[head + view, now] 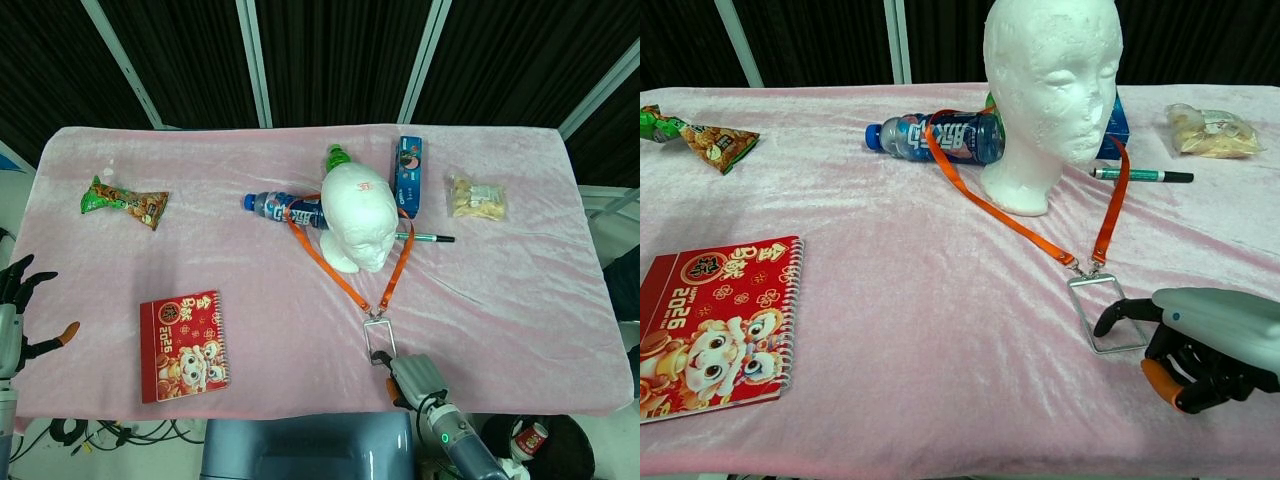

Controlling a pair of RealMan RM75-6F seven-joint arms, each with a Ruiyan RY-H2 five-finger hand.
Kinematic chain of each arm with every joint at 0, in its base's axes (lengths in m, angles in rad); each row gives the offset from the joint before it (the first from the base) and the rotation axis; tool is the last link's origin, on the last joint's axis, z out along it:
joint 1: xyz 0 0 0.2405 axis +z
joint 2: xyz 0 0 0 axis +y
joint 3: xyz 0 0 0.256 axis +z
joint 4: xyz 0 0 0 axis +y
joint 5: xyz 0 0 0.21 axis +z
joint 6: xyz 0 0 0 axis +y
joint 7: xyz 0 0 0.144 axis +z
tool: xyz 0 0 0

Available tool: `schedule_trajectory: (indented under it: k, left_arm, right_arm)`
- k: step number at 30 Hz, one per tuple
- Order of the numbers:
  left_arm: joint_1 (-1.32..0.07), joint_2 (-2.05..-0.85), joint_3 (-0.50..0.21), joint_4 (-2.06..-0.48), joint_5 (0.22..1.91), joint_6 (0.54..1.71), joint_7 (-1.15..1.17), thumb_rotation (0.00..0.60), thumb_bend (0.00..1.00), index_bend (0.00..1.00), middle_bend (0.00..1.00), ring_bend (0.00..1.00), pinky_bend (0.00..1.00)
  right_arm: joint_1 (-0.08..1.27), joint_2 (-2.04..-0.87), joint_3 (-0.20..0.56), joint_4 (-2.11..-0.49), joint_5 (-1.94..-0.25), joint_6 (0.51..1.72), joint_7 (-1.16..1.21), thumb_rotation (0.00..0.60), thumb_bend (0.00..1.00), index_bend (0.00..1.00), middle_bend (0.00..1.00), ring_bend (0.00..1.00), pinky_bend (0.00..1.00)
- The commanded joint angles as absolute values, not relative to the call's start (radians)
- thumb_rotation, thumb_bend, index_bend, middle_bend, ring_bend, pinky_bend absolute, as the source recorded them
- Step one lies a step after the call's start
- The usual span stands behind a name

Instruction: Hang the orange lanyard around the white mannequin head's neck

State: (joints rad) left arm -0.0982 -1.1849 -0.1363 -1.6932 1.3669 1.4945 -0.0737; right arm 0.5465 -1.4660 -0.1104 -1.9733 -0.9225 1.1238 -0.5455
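Lanyard (1020,222) looped behind head (1050,95) — right hand (1205,345) touching badge holder (1106,313) in front. Further pull risks toppling head — strap taut. Left hand (22,310) open, idle.

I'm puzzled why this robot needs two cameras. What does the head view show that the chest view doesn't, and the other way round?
Only the head view shows the left robot hand, off the table's left edge, and the whole blue box.

Only the chest view shows the mannequin head's face.

Both show the orange lanyard looped behind the neck, its clear badge holder touched by the right robot hand, the bottle, pen and red calendar.
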Motion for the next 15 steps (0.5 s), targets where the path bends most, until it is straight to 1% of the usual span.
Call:
schedule_trajectory:
  k: [1, 4, 7, 9, 11, 12, 13, 14, 15]
  left_arm:
    - [-0.099, -1.185, -0.137, -1.692, 1.365, 1.493, -0.074, 0.600, 0.18, 0.25, 0.05, 0.00, 0.00]
    - [-0.099, -1.185, -0.137, -1.692, 1.364, 1.491, -0.073, 0.600, 0.18, 0.25, 0.05, 0.00, 0.00]
    - [-0.099, -1.185, -0.139, -1.690, 1.363, 1.494, -0.070, 0.600, 0.18, 0.25, 0.05, 0.00, 0.00]
    - [-0.099, -1.187, -0.140, -1.687, 1.360, 1.494, -0.067, 0.600, 0.18, 0.25, 0.05, 0.00, 0.00]
    - [-0.100, -1.187, -0.139, -1.688, 1.361, 1.491, -0.067, 0.600, 0.18, 0.25, 0.05, 0.00, 0.00]
    - [-0.100, -1.186, -0.138, -1.688, 1.361, 1.490, -0.067, 0.600, 0.18, 0.25, 0.05, 0.00, 0.00]
    - [-0.100, -1.185, -0.137, -1.689, 1.361, 1.488, -0.065, 0.600, 0.18, 0.25, 0.05, 0.00, 0.00]
    - [-0.100, -1.184, -0.136, -1.689, 1.361, 1.487, -0.064, 0.600, 0.18, 0.25, 0.05, 0.00, 0.00]
    - [-0.100, -1.183, -0.134, -1.691, 1.362, 1.486, -0.060, 0.600, 0.18, 0.25, 0.05, 0.00, 0.00]
  right_arm:
    - [0.548, -1.454, -0.102, -1.977, -0.931, 1.122, -0.540, 0.600, 0.46, 0.09, 0.79, 0.77, 0.78]
    - [0.546, -1.437, -0.090, -1.983, -0.931, 1.117, -0.521, 0.600, 0.42, 0.03, 0.78, 0.77, 0.78]
    - [0.532, -1.404, -0.073, -2.009, -0.935, 1.130, -0.479, 0.600, 0.39, 0.02, 0.77, 0.77, 0.78]
    - [0.514, -1.369, -0.067, -2.025, -0.956, 1.161, -0.456, 0.600, 0.35, 0.02, 0.73, 0.75, 0.74]
    - [0.497, -1.317, -0.070, -2.033, -0.967, 1.194, -0.454, 0.600, 0.31, 0.02, 0.64, 0.70, 0.69]
    - [0.491, -1.281, -0.073, -2.041, -0.959, 1.205, -0.460, 0.600, 0.28, 0.02, 0.57, 0.67, 0.65]
    - [0.486, -1.244, -0.073, -2.051, -0.945, 1.214, -0.462, 0.600, 0.25, 0.02, 0.50, 0.62, 0.61]
    - [0.481, -1.221, -0.070, -2.057, -0.935, 1.222, -0.457, 0.600, 0.24, 0.02, 0.45, 0.58, 0.58]
    - [0.462, -1.179, -0.059, -2.062, -0.917, 1.253, -0.429, 0.600, 0.22, 0.02, 0.39, 0.52, 0.53]
